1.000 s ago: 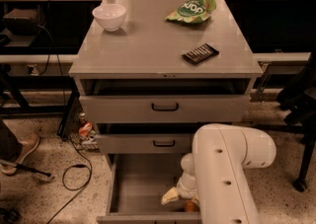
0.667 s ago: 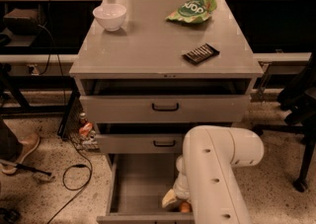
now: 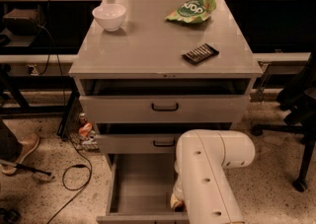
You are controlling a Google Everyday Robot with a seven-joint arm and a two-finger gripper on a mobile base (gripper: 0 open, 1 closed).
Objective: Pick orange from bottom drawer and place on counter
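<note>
The bottom drawer [image 3: 140,183] is pulled open and shows a plain grey floor. My white arm [image 3: 207,178] reaches down into its right front corner. The gripper [image 3: 177,192] is down inside the drawer, mostly hidden behind the arm. A sliver of the orange [image 3: 175,203] shows at the arm's lower left edge, right by the gripper. I cannot tell whether it is held. The counter [image 3: 148,45] is the grey cabinet top above.
On the counter stand a white bowl [image 3: 109,16] at the back left, a green snack bag [image 3: 192,8] at the back right and a dark bar [image 3: 200,53] at the right. The two upper drawers [image 3: 164,107] are slightly open. Cables and a can lie on the floor at the left.
The arm has shifted a little to the left over the bottom drawer. The orange stays by the arm's lower edge. The things on the counter have not moved.
</note>
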